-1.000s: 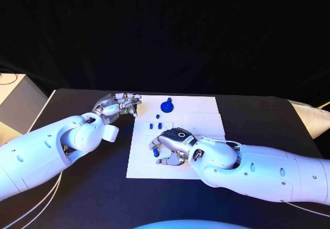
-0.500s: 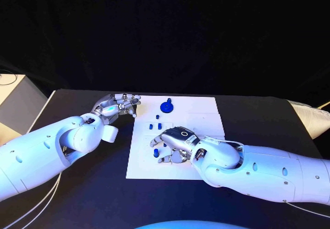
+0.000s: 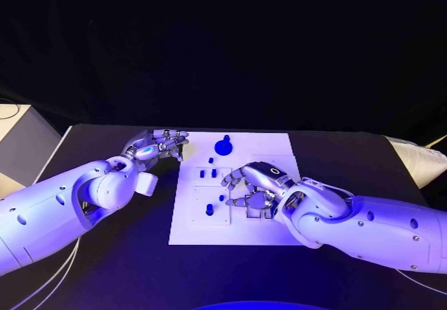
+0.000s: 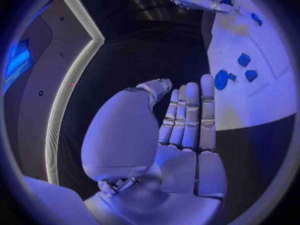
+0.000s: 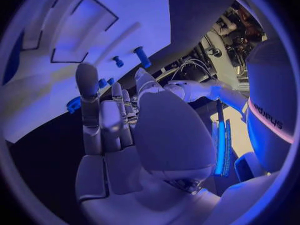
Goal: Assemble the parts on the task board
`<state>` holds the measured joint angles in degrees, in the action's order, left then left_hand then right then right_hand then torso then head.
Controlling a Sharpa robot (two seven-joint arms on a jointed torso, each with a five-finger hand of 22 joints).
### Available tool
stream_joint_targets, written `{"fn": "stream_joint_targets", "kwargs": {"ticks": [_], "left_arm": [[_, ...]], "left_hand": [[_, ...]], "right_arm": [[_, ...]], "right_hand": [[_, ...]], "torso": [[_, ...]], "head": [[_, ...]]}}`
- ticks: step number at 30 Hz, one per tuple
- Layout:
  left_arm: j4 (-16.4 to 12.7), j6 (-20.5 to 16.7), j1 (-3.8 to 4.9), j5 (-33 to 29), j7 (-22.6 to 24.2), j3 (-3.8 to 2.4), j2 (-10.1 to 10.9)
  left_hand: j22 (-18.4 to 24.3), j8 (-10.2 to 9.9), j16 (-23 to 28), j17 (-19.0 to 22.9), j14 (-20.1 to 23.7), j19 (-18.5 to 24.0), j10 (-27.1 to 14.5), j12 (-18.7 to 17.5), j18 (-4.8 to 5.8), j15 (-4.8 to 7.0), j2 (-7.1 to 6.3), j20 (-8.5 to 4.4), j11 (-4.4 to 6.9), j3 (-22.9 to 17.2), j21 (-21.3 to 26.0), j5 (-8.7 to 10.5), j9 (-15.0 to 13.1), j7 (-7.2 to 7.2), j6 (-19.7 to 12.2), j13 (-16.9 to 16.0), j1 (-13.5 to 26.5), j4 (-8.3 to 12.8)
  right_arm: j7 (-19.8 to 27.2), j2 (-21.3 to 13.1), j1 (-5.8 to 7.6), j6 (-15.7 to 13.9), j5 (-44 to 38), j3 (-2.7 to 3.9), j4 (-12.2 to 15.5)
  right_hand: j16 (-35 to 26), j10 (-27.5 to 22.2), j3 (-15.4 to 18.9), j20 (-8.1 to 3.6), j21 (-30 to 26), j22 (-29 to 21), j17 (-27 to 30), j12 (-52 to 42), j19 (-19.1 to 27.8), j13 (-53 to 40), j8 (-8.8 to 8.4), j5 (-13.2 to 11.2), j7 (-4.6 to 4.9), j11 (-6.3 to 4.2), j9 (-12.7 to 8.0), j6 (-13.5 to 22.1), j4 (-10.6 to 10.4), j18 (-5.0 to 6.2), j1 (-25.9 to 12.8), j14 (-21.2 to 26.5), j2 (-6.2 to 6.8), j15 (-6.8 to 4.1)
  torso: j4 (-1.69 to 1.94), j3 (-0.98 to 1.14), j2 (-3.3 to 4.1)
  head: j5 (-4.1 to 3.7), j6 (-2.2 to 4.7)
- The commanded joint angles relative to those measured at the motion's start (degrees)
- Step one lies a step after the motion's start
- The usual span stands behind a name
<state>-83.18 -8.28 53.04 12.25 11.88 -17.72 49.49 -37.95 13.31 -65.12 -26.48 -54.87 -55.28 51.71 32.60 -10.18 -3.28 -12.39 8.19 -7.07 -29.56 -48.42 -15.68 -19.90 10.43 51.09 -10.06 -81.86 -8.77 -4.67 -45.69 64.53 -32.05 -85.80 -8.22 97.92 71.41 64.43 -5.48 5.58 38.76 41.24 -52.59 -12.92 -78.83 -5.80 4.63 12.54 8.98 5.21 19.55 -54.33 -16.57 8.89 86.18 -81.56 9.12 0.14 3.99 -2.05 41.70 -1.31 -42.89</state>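
The white task board lies in the middle of the black table. On it a large round blue part stands near the far edge, with a small blue piece just before it. Two blue pieces stand side by side further forward. Two more blue pieces stand on a plate on the board's near left. My right hand hovers over the board's middle, fingers spread, holding nothing. My left hand sits at the board's far left corner, fingers straight and empty.
A pale box stands off the table's left side. A pale cushion lies at the table's right edge. Bare black table surrounds the board.
My right hand has moved right and away from the blue pieces on the board's near left. The left hand has hardly moved.
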Motion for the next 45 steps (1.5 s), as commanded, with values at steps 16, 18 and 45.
{"fn": "stream_joint_targets", "kwargs": {"ticks": [16,18,45], "left_arm": [[-1.17,0.35,-0.37,-2.48,0.06,-0.02,-0.8],[-1.32,0.4,-0.37,-2.39,0.03,-0.02,-0.87],[-1.48,0.2,-0.41,-1.47,0.2,0.01,-0.38]], "left_hand": [[0.15,0.25,0.31,0.14,0.1,-0.44,-0.19,0.35,-0.4,0.31,0.19,0.08,0.12,0.32,0.38,0.1,-0.13,0.11,0.32,0.08,0.07,-0.3],[0.15,0.25,0.31,0.14,0.1,-0.44,-0.19,0.35,-0.4,0.31,0.19,0.08,0.12,0.32,0.38,0.1,-0.13,0.11,0.32,0.08,0.07,-0.3],[0.22,0.24,0.3,0.17,0.08,-0.48,-0.18,0.37,-0.39,0.31,0.19,0.09,0.12,0.4,0.48,0.09,-0.15,0.11,0.27,0.1,0.11,-0.41]], "right_arm": [[-15.87,-15.45,5.45,15.47,28.47,0.0,3.49],[-17.48,-16.15,5.49,15.54,27.71,-0.06,3.96],[-31.2,-11.03,2.01,12.59,22.34,-1.26,3.98]], "right_hand": [[15.73,18.88,4.04,-3.85,28.07,27.27,-31.02,-67.56,-7.17,-73.3,14.69,3.89,-4.54,-5.2,12.19,-3.43,-0.17,-4.26,-15.95,-7.21,-3.58,-4.14],[16.54,19.83,4.66,-3.92,29.9,29.06,-32.72,-68.91,-7.32,-75.04,15.19,4.15,-4.7,-5.33,12.64,-3.57,-0.18,-4.55,-15.75,-7.52,-3.53,-4.23],[18.59,20.97,11.24,-3.7,35.06,34.38,-37.41,-70.19,-7.46,-77.55,15.89,4.39,-4.66,-5.24,13.41,-3.01,-0.4,-5.38,-20.7,-8.44,-2.86,-4.07]], "torso": [[-1.2,-0.03,-0.65],[-1.31,0.0,-0.75],[-1.49,-0.44,-1.38]], "head": [[-1.44,-0.24],[-1.58,-0.41],[-1.67,-1.1]]}}
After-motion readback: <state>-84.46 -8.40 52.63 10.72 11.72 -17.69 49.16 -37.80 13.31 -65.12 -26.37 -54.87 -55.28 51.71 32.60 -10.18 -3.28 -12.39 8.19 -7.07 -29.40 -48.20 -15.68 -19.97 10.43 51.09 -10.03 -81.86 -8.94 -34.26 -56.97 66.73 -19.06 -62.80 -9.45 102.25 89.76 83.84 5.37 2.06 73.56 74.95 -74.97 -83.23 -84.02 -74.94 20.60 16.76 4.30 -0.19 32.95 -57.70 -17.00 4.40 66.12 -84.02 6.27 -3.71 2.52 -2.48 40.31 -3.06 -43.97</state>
